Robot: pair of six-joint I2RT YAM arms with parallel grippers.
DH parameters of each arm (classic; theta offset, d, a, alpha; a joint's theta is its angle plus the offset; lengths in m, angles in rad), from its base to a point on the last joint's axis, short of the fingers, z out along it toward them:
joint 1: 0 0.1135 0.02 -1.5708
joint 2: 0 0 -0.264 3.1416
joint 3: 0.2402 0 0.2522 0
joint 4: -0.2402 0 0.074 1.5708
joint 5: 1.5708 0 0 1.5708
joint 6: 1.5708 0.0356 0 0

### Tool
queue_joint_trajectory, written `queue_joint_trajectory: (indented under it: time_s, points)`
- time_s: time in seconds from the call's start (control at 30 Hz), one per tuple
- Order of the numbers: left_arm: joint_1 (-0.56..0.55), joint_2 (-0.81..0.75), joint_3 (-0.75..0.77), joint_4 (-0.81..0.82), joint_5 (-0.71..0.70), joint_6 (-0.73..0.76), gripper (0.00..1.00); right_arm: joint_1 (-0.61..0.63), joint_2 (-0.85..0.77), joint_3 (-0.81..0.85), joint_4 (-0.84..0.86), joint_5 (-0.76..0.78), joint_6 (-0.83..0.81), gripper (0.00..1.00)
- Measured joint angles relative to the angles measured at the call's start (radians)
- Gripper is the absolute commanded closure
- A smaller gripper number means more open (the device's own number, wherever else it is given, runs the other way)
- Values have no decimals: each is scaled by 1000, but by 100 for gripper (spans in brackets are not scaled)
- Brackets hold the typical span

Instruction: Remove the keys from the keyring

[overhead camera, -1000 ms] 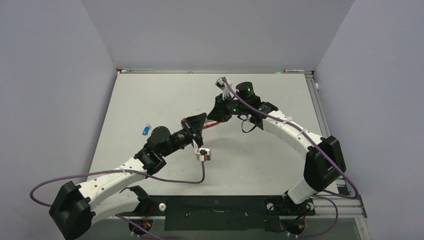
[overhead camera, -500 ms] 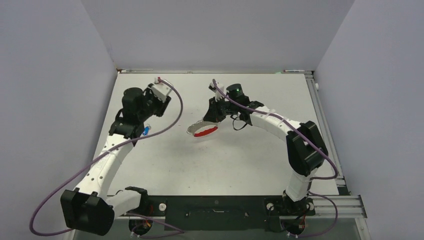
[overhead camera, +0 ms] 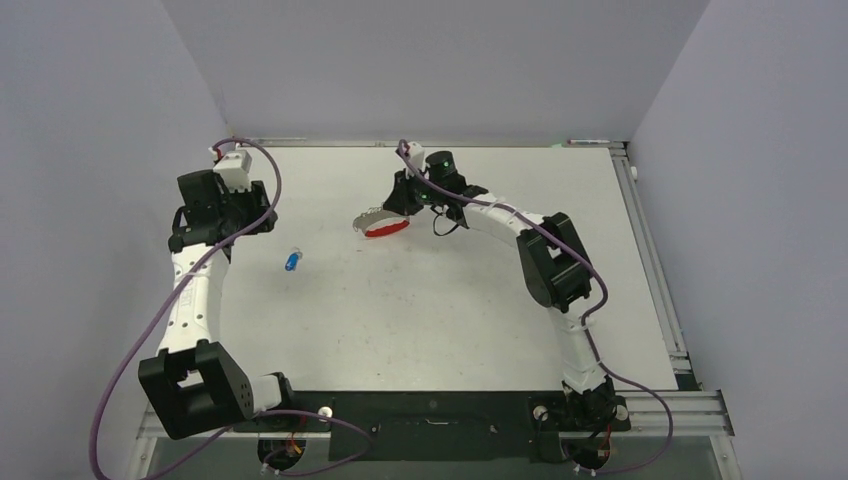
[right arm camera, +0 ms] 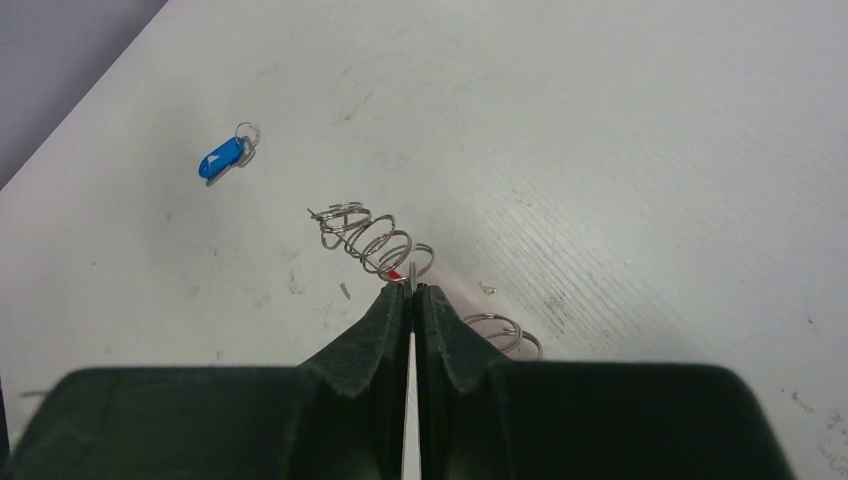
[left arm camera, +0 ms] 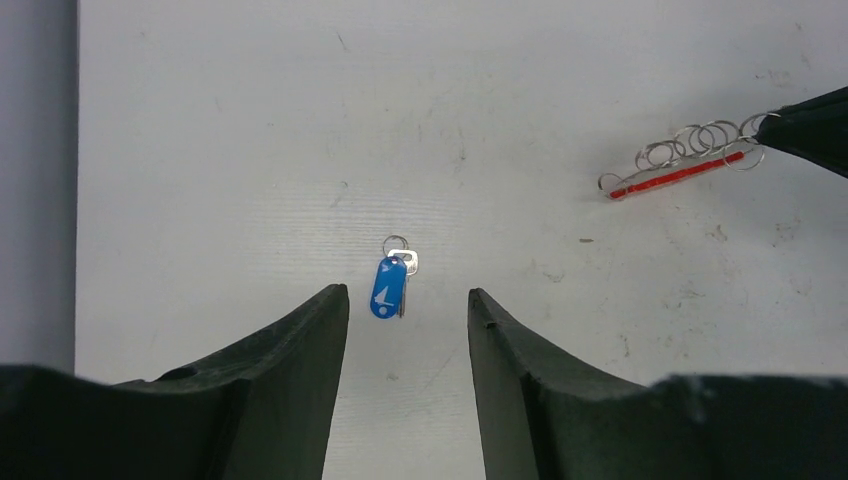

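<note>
The keyring (overhead camera: 384, 228) is a red band with silver wire loops, at the table's back middle. It also shows in the left wrist view (left arm camera: 680, 172), and its loops show in the right wrist view (right arm camera: 370, 238). My right gripper (overhead camera: 402, 200) (right arm camera: 411, 290) is shut on the keyring's right end and holds it low over the table. A key with a blue head (overhead camera: 291, 262) lies alone on the table left of the keyring, also seen in the left wrist view (left arm camera: 389, 285) and the right wrist view (right arm camera: 222, 158). My left gripper (overhead camera: 245, 218) (left arm camera: 408, 292) is open and empty, high over the table, back and left of that key.
The left wall (overhead camera: 110, 200) stands close behind my left arm. The back wall (overhead camera: 430, 70) runs behind the keyring. A metal rail (overhead camera: 650, 250) lines the table's right edge. My right gripper's tip shows at the right edge of the left wrist view (left arm camera: 812, 125).
My left arm has let go of the keyring and swung to the far left back. My right gripper has carried the keyring left and back. The blue key has not moved.
</note>
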Motion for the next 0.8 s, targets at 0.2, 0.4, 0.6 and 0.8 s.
queue_joint_trajectory:
  time_s: [0.2,0.4,0.6,0.8]
  points:
    - [18,-11,-1,-36,28,-2,55,24,26,-53,134,5,0,95]
    - [42,-37,-8,-52,41,17,55,93,18,-226,177,18,-5,95]
    - [52,-51,-30,-64,50,31,55,120,17,-286,179,6,-6,95]
    - [52,-48,-32,-76,50,34,55,137,17,-289,180,12,18,95]
